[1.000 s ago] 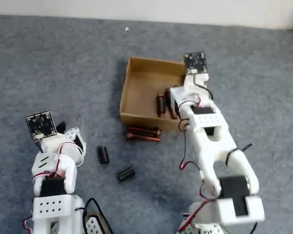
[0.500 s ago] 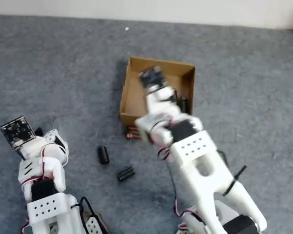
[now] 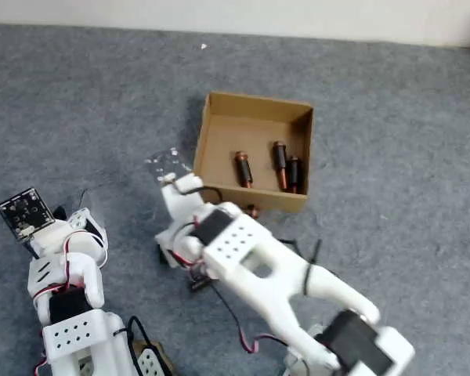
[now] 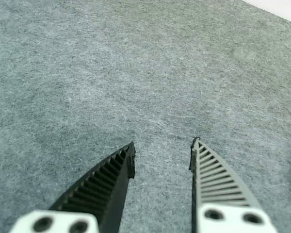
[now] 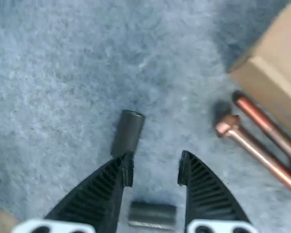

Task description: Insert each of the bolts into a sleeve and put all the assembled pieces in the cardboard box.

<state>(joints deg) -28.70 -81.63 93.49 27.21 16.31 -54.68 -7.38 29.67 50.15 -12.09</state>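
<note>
We see loose bolts [image 3: 253, 210] mostly covered by right arm [image 3: 243, 251] | right gripper [image 5: 155, 170] parted, empty, over sleeves [image 5: 127, 132] | left gripper [image 4: 162, 155] parted, empty.

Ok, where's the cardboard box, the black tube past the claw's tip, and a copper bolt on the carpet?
cardboard box [image 3: 254, 131]: high view, bare floor inside.
black sleeve [image 5: 127, 132]: right wrist view, middle of its side.
copper bolt [image 5: 259, 155]: right wrist view, middle of its shaft.

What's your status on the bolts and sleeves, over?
Left gripper open over carpet. Right gripper open above two loose sleeves. Two bolts lie beside the box; three pieces inside. Nothing in the way.
</note>
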